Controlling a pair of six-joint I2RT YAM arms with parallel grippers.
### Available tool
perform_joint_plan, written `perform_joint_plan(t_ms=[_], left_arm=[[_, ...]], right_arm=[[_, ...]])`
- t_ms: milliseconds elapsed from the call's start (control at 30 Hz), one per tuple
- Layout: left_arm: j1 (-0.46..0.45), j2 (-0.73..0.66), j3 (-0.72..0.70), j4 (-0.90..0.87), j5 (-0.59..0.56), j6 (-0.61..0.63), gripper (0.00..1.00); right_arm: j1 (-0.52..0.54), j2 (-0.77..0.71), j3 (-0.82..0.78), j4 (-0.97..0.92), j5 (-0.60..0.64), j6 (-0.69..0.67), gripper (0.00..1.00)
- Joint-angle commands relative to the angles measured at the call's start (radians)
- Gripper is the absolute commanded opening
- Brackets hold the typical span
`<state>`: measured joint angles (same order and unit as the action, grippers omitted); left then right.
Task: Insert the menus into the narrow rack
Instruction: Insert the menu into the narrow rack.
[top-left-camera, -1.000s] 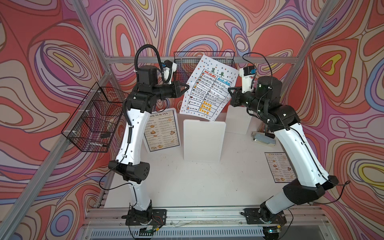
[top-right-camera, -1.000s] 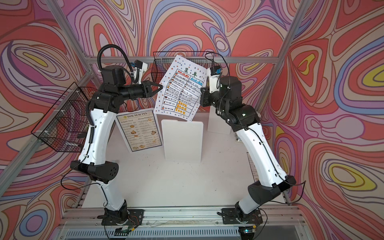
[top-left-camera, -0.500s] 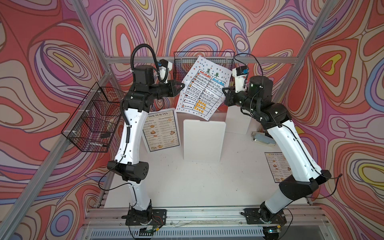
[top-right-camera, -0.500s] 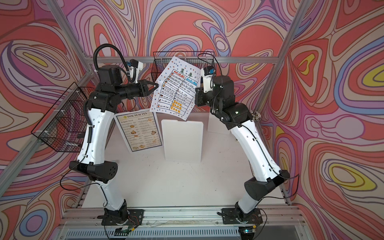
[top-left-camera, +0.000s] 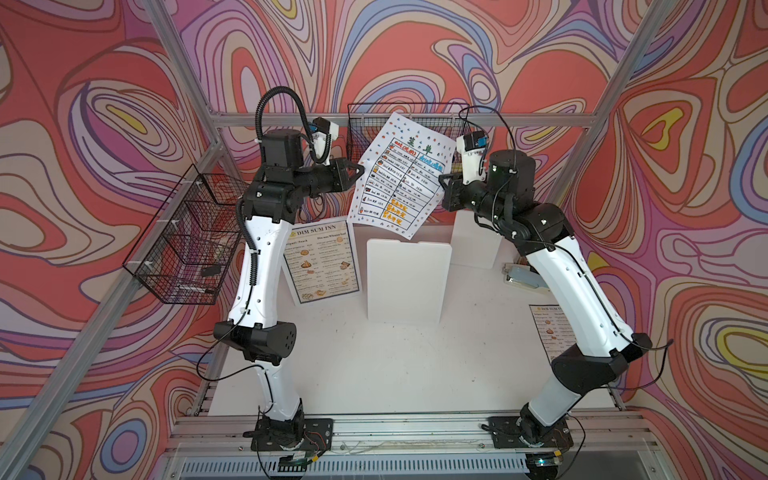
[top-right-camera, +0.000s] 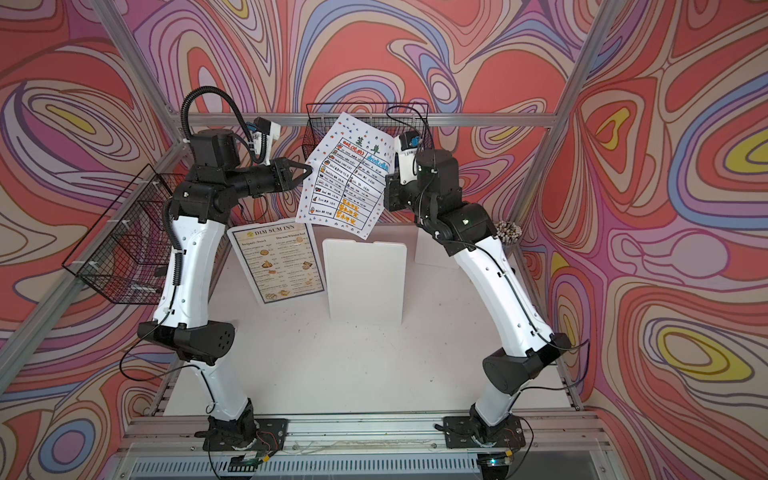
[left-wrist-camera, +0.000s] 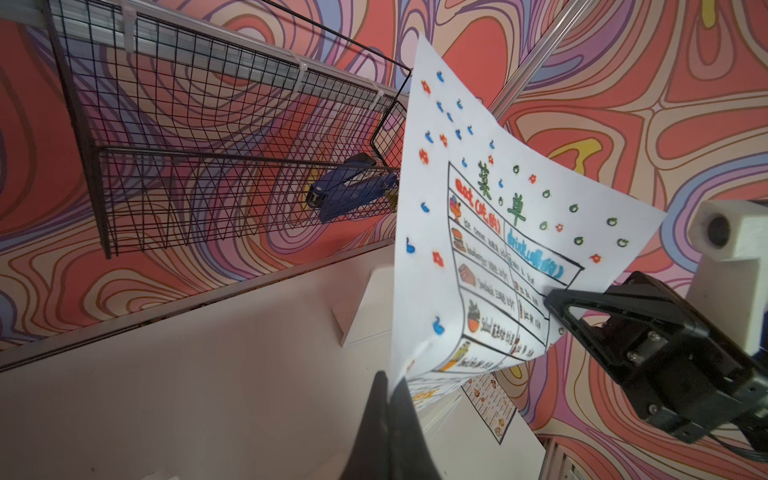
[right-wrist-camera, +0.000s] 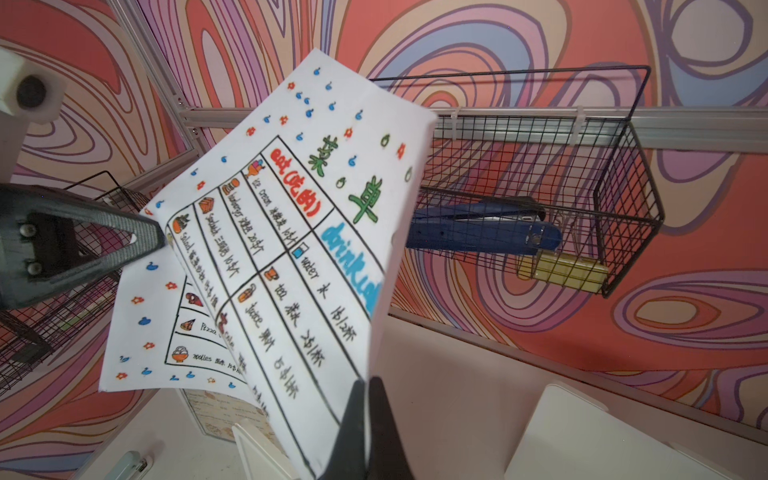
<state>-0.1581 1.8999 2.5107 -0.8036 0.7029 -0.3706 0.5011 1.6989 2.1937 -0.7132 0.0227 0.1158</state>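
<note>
So the white menu (top-left-camera: 399, 178), the one with a hand-drawn table and little coloured icons dotted round its border, is up in the air in the upper middle of both top views. It's cocked at an angle and bowed across its face. Its top edge overlaps the front wire of the back wire rack (top-left-camera: 409, 124), though I can't tell if they touch. Its lower corner hangs above a white board (top-left-camera: 407, 282), with open table (top-left-camera: 395, 365) below that. A blue stapler (right-wrist-camera: 478, 237) lies inside the rack, behind the sheet. The left gripper (top-left-camera: 360, 169) is pinched tight on the sheet's left edge and the right gripper (top-left-camera: 441, 183) is clamped on the right edge, so the arms fill the room on either side. A blue-bordered DIM SUM INN menu (top-left-camera: 322, 262) stands propped up at centre left, and a smaller DIM SUM INN menu (top-left-camera: 544, 328) is at the right edge, partly under the right arm.
</note>
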Motion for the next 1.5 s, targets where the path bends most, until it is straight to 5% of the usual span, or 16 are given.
perform_joint_plan(t_ms=[0,700,1467], left_arm=[[0.011,-0.009,0.017,-0.037,-0.049,-0.019,0.00],[-0.011,-0.049,0.034,-0.118,-0.177,-0.047,0.00],[-0.011,0.033,0.065,-0.088,-0.123,-0.095,0.00]], right_arm=[[-0.006,-0.004,0.017,-0.055,0.074,-0.015,0.00],[-0.007,0.010,0.085,-0.124,0.074,-0.007,0.00],[-0.007,-0.028,0.018,-0.112,0.102,-0.010,0.00]])
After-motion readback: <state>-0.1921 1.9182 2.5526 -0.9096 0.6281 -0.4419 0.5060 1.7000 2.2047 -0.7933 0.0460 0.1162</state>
